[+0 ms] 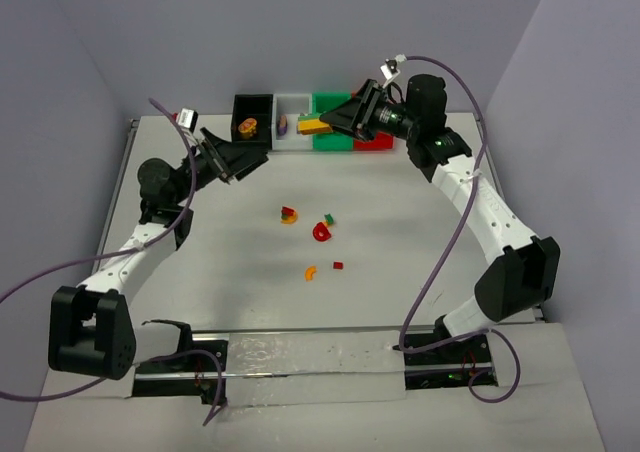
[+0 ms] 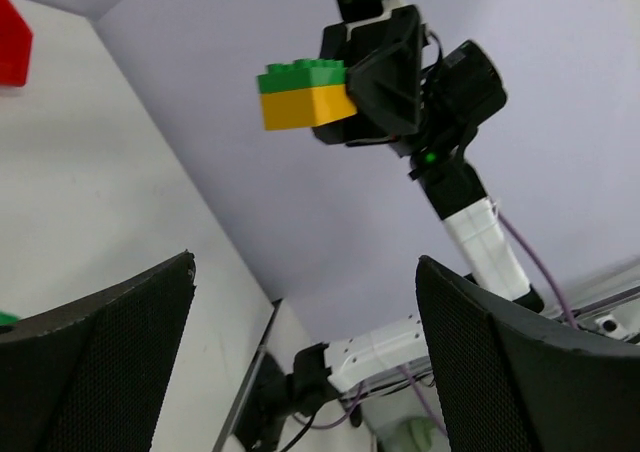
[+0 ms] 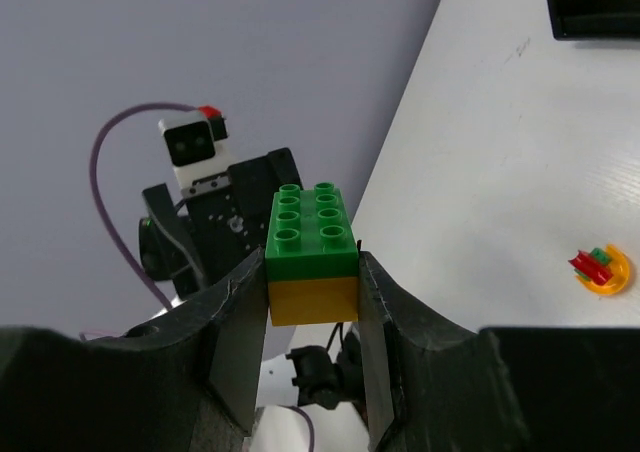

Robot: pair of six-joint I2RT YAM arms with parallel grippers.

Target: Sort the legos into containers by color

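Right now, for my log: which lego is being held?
The green-over-yellow stack, in the right gripper's jaws; others lie on the table or in bins.

A robotics lab cell is indicated: a bare white table (image 1: 230,272) is enclosed by plain lilac walls (image 1: 300,32), two robot arms (image 1: 490,217) are bolted along the frame's bottom, and purple cables (image 1: 440,267) are left trailing.

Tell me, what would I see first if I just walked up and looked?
The right hand jumps out first: it pinches a green-on-yellow brick stack, raised near the row of bins at the far edge of the table. Next come the bright loose pieces scattered mid-table. The left hand is open with nothing in it.
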